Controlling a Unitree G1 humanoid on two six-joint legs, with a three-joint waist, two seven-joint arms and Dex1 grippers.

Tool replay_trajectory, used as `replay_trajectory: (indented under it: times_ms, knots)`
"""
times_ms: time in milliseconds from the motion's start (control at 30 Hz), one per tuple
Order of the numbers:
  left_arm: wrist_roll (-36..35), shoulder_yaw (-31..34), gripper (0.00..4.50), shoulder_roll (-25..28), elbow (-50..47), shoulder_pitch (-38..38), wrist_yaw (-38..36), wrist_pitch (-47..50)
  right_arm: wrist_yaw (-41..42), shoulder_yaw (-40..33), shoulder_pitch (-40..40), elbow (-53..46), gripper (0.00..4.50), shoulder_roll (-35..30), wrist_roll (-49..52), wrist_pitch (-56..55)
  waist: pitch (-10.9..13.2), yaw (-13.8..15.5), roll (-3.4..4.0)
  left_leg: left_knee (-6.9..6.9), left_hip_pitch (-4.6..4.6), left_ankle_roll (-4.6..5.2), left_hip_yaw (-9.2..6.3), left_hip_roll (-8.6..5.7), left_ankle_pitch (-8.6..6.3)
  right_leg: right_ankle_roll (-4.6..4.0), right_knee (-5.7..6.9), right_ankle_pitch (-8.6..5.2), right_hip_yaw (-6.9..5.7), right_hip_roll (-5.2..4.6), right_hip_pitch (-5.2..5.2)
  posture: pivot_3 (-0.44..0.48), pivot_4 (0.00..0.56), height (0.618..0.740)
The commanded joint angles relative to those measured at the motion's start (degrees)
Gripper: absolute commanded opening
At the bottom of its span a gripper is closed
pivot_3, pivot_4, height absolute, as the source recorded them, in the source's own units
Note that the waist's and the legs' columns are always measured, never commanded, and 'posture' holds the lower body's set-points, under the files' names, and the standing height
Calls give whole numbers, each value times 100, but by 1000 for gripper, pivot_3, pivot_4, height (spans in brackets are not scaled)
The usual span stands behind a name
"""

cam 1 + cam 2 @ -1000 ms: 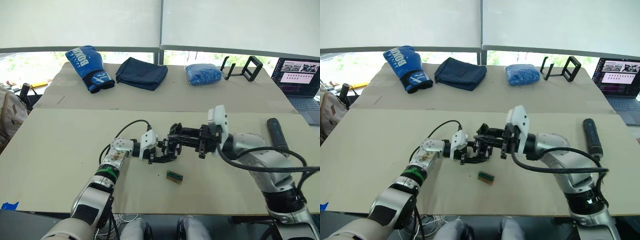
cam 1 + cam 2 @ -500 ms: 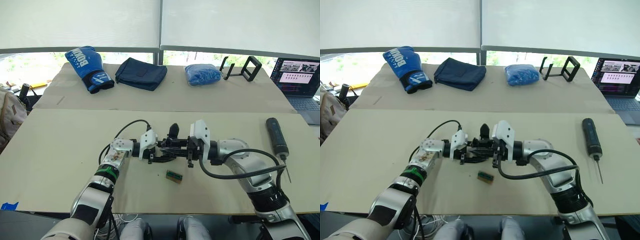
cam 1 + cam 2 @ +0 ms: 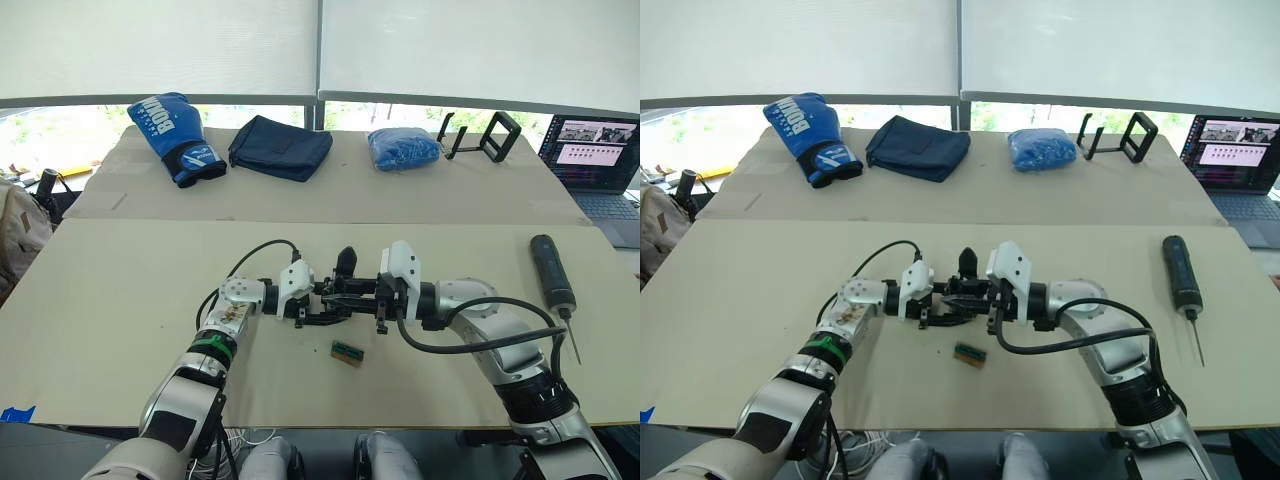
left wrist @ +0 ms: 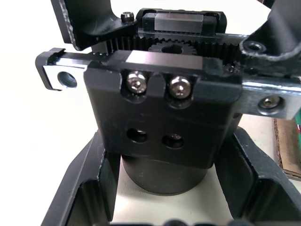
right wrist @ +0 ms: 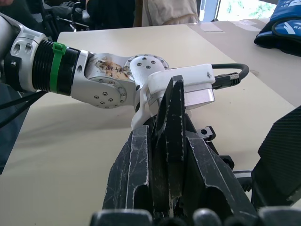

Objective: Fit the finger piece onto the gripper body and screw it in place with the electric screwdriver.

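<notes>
Blue boxing glove (image 3: 172, 135) — white lettering "BOW…", remaining letters unreadable

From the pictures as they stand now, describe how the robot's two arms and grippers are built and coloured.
Both arms are silver-grey metal with black joint bands. The left arm wears a green ring near the wrist. Each wrist carries a white camera housing fed by a looping black cable. The left gripper and right gripper have black pointed fingers.

Bare tabletop (image 3: 120, 300) lay open at left and lower centre, while the small green-and-brown block (image 3: 348, 352) and, at right, the electric screwdriver (image 3: 551, 274) obstructed passage.
</notes>
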Motion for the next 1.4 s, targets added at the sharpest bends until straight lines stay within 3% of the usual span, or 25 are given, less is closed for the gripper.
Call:
replay_trajectory:
  times_ms: [33,767,1400]
  knots:
    - [92,-87,2323,46,-23,97,-23,64,9,-124,22,-37,425,-47,-12,31,0,-2,0,0,0,0,0,0,0,0,0,0,0,0,0,0,150,740]
    - [66,-111,2323,31,-155,202,-57,187,-56,-20,-114,375,425,39,-126,392,-1,-34,2,0,4,0,-2,1,0,0,3,0,-1,-9,2,0,150,740]
    - [77,-154,2323,39,-289,304,-76,303,621,392,-310,1127,425,-227,-352,609,-17,-46,4,-2,10,2,-4,1,-2,0,0,-1,-4,-14,7,0,150,740]
